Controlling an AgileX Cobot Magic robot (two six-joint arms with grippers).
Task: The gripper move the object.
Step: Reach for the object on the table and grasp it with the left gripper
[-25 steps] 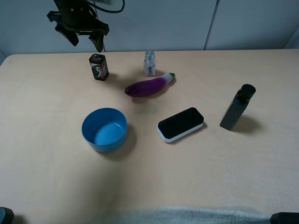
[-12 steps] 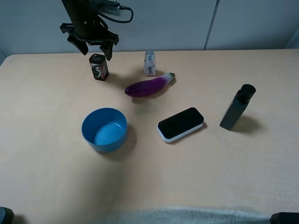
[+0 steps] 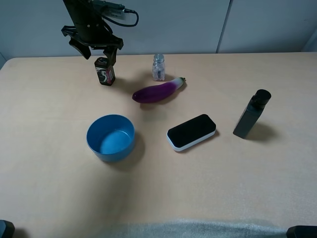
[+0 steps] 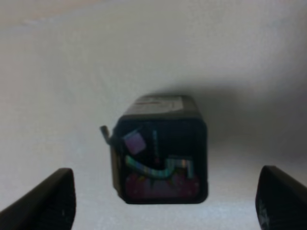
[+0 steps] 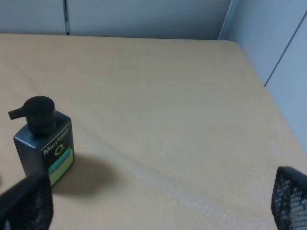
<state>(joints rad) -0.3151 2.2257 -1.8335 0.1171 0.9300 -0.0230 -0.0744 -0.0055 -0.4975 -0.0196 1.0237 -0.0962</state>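
Hovering open over the object (image 3: 104, 72), the left tool (image 3: 95, 54) might have toppled it toward the jar (image 3: 158, 67) at 3 o'clock by closing unevenly

Black clawed tool (image 3: 95, 53), dark cabled arm (image 3: 84, 16)

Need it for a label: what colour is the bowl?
The bowl is blue, clearest in the exterior high view.

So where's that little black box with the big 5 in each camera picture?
Exterior high: black box at the back left, under the left arm's jaws.
Left wrist: mid-picture, seen top-down, between the open jaws.
Right wrist: not in it.
Shared landmark: the black pump bottle, in exterior high and right wrist views.
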